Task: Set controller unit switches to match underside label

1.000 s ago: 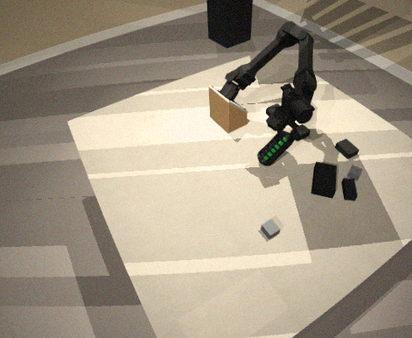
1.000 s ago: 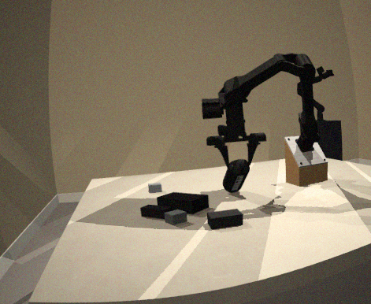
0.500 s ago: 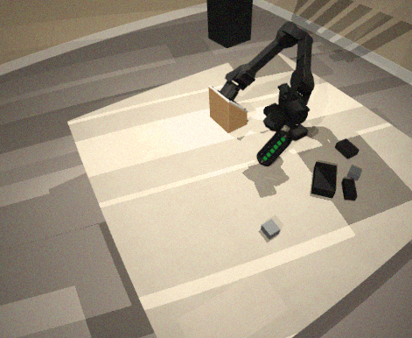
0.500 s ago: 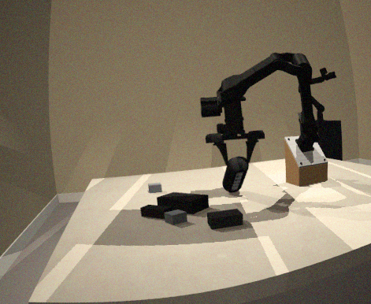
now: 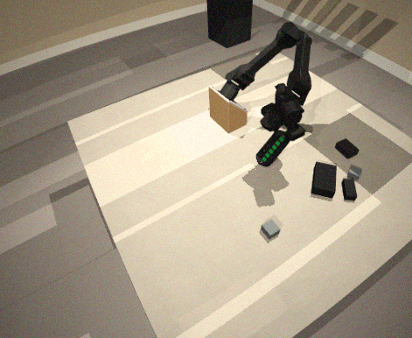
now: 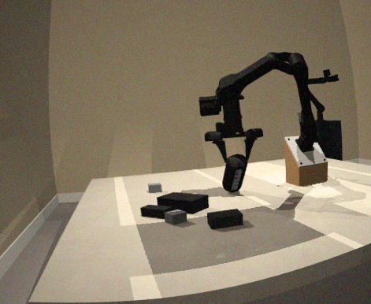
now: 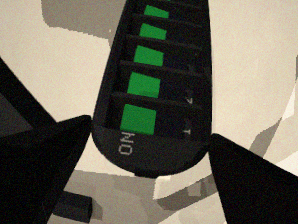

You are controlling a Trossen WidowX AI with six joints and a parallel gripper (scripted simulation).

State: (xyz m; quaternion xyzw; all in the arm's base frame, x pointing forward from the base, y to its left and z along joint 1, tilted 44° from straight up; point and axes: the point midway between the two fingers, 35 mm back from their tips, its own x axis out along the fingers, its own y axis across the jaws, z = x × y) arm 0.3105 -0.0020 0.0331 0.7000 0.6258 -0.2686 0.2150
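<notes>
The dark grey controller unit (image 5: 272, 149) (image 6: 234, 174) (image 7: 150, 155) is held tilted in the air above the bench (image 5: 178, 228) (image 6: 101, 236). My gripper (image 6: 235, 161) (image 7: 150, 132) is shut on it, one finger against each long side near one end. The top view and the wrist view show its top, with a row of green rocker ends and "ON" printed at the near end; numbers 1 and 2 are faintly visible. The far end is cut off in the wrist view. In the exterior view a pale label strip (image 6: 238, 180) shows on the underside; its squares are too small to read.
A large black box (image 5: 324, 179) (image 6: 183, 202), two smaller black boxes (image 5: 349, 189) (image 5: 346, 148) (image 6: 224, 219) and a grey cube (image 5: 354, 172) (image 6: 176, 217) lie grouped. Another grey cube (image 5: 270, 228) (image 6: 154, 187) lies apart. A brown wedge-shaped box (image 5: 227, 114) (image 6: 313, 175) stands near the arm.
</notes>
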